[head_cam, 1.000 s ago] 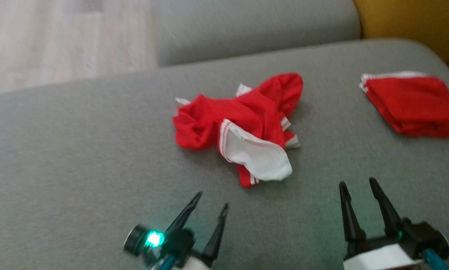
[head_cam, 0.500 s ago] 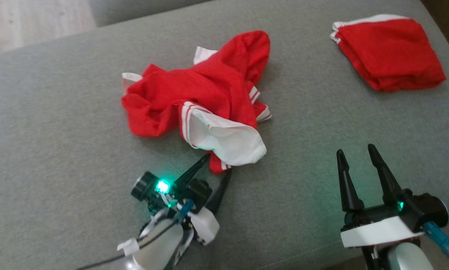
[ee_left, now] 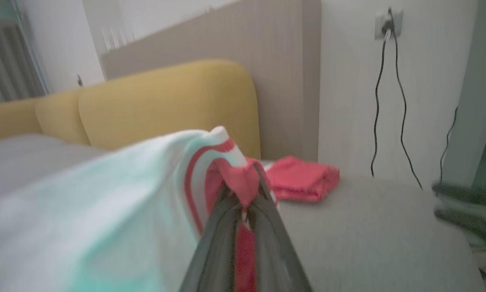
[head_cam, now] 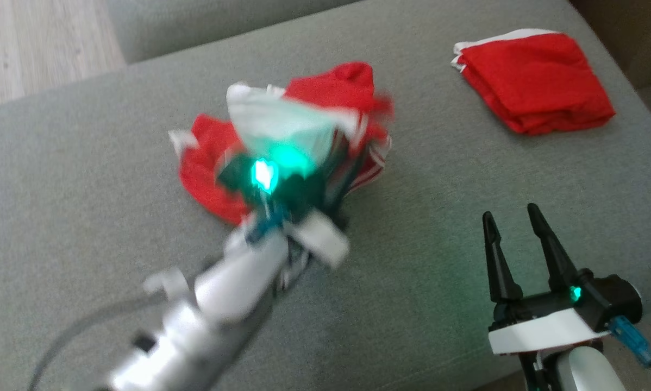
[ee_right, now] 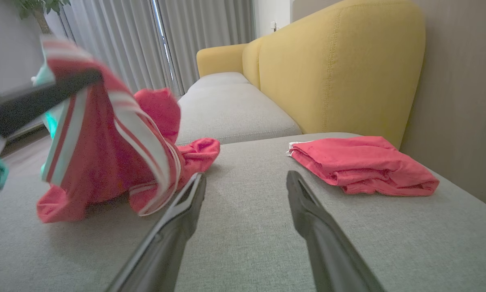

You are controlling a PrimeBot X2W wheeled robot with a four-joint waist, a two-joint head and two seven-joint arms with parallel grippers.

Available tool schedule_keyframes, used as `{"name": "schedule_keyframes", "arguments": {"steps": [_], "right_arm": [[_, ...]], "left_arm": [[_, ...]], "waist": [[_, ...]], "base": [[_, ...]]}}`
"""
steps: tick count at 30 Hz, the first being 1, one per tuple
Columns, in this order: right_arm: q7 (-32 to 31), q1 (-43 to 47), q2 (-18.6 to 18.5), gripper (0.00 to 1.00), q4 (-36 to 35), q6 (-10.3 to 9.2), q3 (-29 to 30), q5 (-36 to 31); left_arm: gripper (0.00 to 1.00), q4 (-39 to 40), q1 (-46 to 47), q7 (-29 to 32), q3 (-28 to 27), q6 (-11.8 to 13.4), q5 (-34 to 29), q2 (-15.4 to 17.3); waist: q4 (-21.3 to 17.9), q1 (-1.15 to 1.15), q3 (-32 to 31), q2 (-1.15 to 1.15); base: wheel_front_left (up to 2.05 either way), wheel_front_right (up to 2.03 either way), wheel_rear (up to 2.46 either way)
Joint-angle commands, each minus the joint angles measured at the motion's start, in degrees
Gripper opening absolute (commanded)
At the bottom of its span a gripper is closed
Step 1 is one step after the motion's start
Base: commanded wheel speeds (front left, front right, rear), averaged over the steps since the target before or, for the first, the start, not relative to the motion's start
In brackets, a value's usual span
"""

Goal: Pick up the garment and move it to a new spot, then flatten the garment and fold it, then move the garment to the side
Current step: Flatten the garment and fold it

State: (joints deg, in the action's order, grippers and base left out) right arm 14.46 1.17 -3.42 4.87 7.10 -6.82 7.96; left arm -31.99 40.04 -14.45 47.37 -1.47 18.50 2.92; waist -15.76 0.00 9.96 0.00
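A crumpled red garment (head_cam: 206,179) with white lining and white stripes lies in the middle of the grey sofa seat (head_cam: 86,217). My left gripper (ee_left: 243,194) is shut on a red and white striped edge of it and holds that part up off the seat. The lifted cloth (ee_right: 105,162) hangs from the blurred left fingers while the remainder rests on the cushion. My right gripper (head_cam: 510,214) stands open and holds nothing, low over the seat to the right of the garment (ee_left: 105,211). In the right wrist view its fingers (ee_right: 178,227) point past the garment's near edge.
A second red garment (head_cam: 532,81), folded, lies at the far right of the seat near the yellow backrest (ee_right: 328,69). Wooden floor (head_cam: 32,43) shows beyond the seat's far left edge. Cables (ee_left: 389,101) hang down the wall behind.
My left gripper reached the garment's near edge, shut on it and lifted it, flipping the white part upward. The head camera shifted. The right gripper stayed open in place.
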Motion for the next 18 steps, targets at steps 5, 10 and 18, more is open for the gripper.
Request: {"name": "schedule_keyframes", "arguments": {"steps": [5,10,18], "right_arm": [[0.54,0.17,0.36,1.0,-1.16,0.39,-1.91,0.65],[0.54,1.94,0.5,1.0,-1.01,0.39,-1.55,0.8],[0.54,3.99,0.53,1.0,-2.61,0.39,0.88,0.93]], "left_arm": [[0.0,4.52,16.07,-0.54,-8.4,-2.8,2.3,-0.04],[0.0,1.93,28.17,-0.54,-17.54,-3.64,4.31,0.49],[0.0,-1.93,19.03,-0.54,-27.46,-1.72,8.65,4.35]], "waist": [[-1.99,0.0,-3.91,0.0],[-2.4,0.0,-6.66,0.0],[2.35,0.0,-7.12,0.0]], "base": [[0.0,0.0,0.0],[0.0,0.0,0.0],[0.0,0.0,0.0]]}}
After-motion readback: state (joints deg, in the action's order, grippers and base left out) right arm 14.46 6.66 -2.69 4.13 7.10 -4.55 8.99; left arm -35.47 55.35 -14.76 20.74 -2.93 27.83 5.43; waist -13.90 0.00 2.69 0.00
